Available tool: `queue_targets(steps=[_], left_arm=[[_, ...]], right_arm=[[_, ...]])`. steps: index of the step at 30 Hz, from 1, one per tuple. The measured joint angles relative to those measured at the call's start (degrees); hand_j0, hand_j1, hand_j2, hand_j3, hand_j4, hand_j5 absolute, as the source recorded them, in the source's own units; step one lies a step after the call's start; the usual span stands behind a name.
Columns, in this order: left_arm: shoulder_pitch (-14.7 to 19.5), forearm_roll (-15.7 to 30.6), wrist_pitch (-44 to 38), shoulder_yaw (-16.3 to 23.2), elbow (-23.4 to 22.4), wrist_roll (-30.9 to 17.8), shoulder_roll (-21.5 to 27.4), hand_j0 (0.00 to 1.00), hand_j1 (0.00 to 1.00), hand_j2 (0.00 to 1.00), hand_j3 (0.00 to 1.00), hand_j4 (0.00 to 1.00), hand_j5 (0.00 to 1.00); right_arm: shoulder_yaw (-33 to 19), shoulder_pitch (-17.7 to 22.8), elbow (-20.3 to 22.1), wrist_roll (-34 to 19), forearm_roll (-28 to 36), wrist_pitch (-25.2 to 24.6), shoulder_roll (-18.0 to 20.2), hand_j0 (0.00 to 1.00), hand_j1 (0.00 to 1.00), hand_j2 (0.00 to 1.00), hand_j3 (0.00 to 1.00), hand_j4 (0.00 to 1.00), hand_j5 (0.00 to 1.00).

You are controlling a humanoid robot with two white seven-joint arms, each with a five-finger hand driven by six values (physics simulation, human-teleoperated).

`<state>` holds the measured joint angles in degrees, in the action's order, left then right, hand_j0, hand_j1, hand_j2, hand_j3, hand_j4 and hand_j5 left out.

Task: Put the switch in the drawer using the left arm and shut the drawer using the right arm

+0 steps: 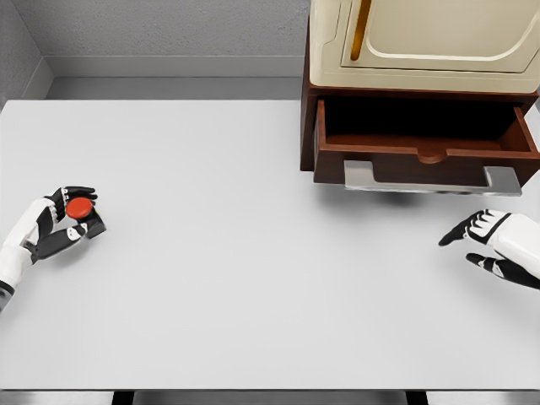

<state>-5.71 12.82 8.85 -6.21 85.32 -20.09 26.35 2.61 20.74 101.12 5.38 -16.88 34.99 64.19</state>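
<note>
The switch (81, 212) is a small black box with a round red button on top, at the table's left side. My left hand (61, 221) has its fingers curled around it. The brown wooden drawer (426, 135) stands pulled open at the back right, its dark inside bare, with a grey metal handle (432, 178) along its front. My right hand (483, 240) hovers over the table below the drawer's right end, fingers relaxed and holding nothing.
A cream-coloured cabinet (422, 38) with a door sits on top of the drawer's brown housing. The white table (253, 278) spreads wide between the two hands. Its front edge runs along the bottom of the view.
</note>
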Motion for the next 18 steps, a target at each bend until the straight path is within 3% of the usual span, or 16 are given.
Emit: queue_targets(steps=[5,18], left_arm=[[0.1,0.0,0.0,-0.1,0.9,0.0,0.0,0.46,0.46,0.46,0.46,0.46,0.46],[0.1,-0.1,0.0,-0.9,5.2,-0.1,-0.1,0.43,0.43,0.43,0.43,0.43,0.43]], right_arm=[[-0.8,0.4,0.0,0.0,1.2,0.0,0.0,0.73,0.73,0.73,0.73,0.73,0.73],[-1.0,0.8,0.0,-0.2,1.5,0.0,0.6,0.70,0.70,0.70,0.70,0.70,0.70]])
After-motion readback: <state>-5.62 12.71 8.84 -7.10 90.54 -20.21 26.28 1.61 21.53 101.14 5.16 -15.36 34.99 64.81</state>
